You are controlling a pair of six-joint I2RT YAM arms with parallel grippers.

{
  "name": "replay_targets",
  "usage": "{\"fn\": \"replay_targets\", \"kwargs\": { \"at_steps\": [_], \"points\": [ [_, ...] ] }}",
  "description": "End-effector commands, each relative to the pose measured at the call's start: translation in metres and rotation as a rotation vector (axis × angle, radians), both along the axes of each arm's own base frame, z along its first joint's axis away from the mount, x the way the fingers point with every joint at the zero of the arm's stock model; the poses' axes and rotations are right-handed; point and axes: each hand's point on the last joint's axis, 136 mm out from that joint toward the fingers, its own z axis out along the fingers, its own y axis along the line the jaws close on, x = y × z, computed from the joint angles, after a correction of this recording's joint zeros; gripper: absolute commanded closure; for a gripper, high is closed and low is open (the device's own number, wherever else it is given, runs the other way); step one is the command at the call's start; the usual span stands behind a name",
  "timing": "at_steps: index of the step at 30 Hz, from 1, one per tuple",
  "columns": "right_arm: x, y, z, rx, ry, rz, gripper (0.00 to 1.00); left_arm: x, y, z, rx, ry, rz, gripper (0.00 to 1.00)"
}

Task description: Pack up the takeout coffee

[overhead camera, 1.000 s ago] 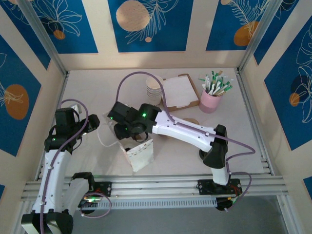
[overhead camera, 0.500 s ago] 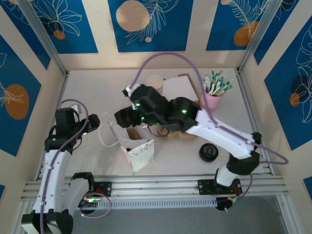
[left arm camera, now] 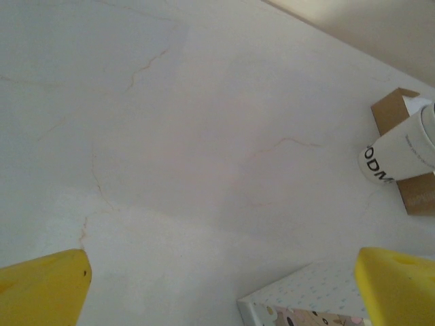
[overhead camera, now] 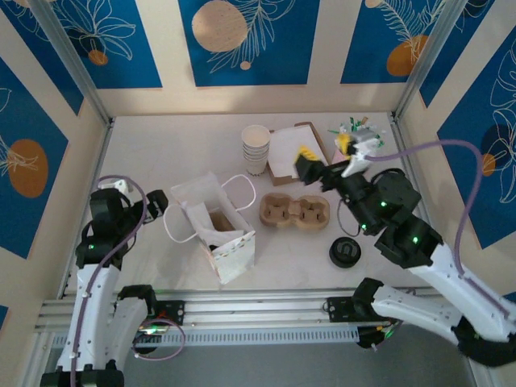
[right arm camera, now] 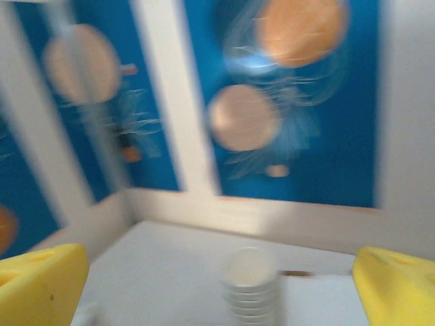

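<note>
Nearest, one black lid (overhead camera: 344,252) lies right of one white paper bag (overhead camera: 219,234), its contents hard to make out; the left wrist view cuts it to a corner between the wide-apart fingers of the left gripper (left arm camera: 221,285). One cup carrier (overhead camera: 295,212) sits just beyond. Farthest, the blurred right wrist view shows the right gripper (right arm camera: 217,288), fingers spread wide, facing one cup stack (right arm camera: 250,285).

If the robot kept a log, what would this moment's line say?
left gripper: open, empty | right gripper: open, empty | paper bag: open | cup carrier: on table, outside paper bag
</note>
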Motion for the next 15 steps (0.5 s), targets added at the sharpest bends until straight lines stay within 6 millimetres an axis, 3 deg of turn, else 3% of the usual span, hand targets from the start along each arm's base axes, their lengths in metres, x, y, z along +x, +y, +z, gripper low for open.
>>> {"fn": "replay_targets", "kwargs": {
  "at_steps": [1, 8, 11, 15],
  "points": [
    [0.022, -0.044, -0.029, 0.001, -0.001, -0.178, 0.00, 0.006, 0.012, -0.003, -0.002, -0.040, 0.072, 0.00],
    [0.062, -0.088, -0.139, -0.074, 0.142, -0.308, 0.01, 0.014, 0.022, -0.026, -0.022, 0.019, 0.152, 0.00],
    [0.072, -0.095, -0.183, -0.131, 0.181, -0.297, 0.00, 0.026, 0.020, -0.024, 0.047, -0.023, 0.084, 0.00],
    [0.087, -0.114, -0.235, -0.161, 0.271, -0.335, 0.00, 0.034, 0.042, -0.016, 0.133, -0.091, 0.181, 0.00]
  ]
}}
